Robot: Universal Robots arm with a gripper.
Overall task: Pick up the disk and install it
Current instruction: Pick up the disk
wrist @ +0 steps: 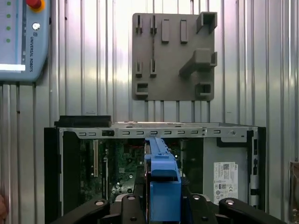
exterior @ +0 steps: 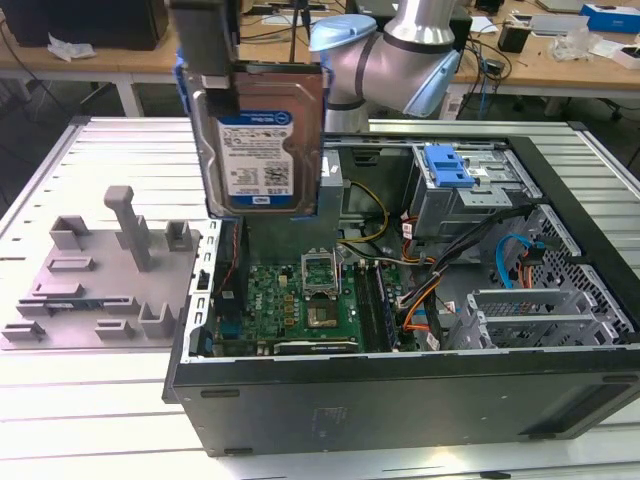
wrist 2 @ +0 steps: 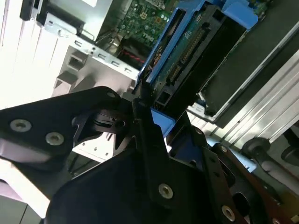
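The disk [exterior: 262, 140], a silver drive with a white-and-blue label and a blue frame, hangs upright in the air above the open computer case [exterior: 400, 385], over its end at the exterior view's left. My gripper [exterior: 222, 80] is shut on the disk's upper end. In the first wrist view the disk [wrist: 163, 179] shows edge-on between the black fingers [wrist: 128, 205], pointing down at the case. The second wrist view has the disk's connector edge [wrist 2: 187, 60] clamped by my gripper [wrist 2: 152, 109].
Inside the case lie a green motherboard [exterior: 300, 300], cable bundles [exterior: 440, 290] and a metal drive cage with a blue clip [exterior: 447, 165]. A grey fixture plate [exterior: 100, 270] with posts sits beside the case at the exterior view's left. A teach pendant [wrist: 23, 39] rests on the ribbed table.
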